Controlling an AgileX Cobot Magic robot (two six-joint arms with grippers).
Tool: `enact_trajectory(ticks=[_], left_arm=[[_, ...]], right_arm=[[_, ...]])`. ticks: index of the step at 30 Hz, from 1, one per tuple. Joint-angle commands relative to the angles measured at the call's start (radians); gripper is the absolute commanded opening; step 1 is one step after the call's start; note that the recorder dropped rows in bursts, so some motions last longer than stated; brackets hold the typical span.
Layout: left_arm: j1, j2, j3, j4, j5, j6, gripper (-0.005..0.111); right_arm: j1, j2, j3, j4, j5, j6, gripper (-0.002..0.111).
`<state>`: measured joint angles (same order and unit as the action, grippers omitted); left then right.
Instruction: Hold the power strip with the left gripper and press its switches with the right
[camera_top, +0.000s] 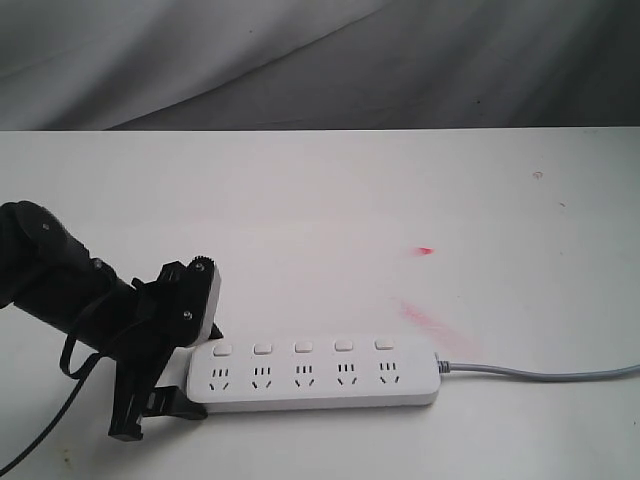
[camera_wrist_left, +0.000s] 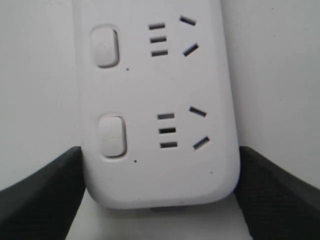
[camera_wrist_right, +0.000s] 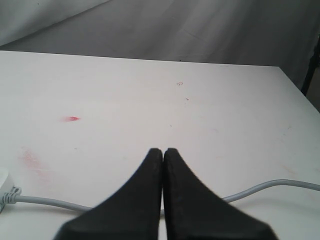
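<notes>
Only wrist views: left end effector (camera_wrist_left: 160, 162) pinching power strip (camera_wrist_left: 142, 85); right end effector (camera_wrist_right: 163, 154) pressed together.

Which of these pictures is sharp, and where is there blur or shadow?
Exterior view: even light, a thin shadow under the power strip, slightly soft. Left wrist view: very close, switches a little blurred, left gripper's fingers dark at the edges. Right wrist view: table clear, right gripper a dark shape.
</notes>
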<state>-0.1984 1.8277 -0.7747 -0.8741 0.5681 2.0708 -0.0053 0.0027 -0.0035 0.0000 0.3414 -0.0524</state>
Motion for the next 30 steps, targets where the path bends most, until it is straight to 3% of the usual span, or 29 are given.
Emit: enact_trajectory(ticks=[1, 30], left_arm=[[0.0, -0.002, -0.004, -0.005, -0.015, -0.004, 0.04], [0.0, -0.002, -0.004, -0.005, -0.015, -0.007, 0.04]], right_arm=[[-0.006, -0.003, 0.003, -0.007, -0.008, 0.001, 0.0], [-0.006, -0.003, 0.003, -0.103, -0.103, -0.085, 0.0]])
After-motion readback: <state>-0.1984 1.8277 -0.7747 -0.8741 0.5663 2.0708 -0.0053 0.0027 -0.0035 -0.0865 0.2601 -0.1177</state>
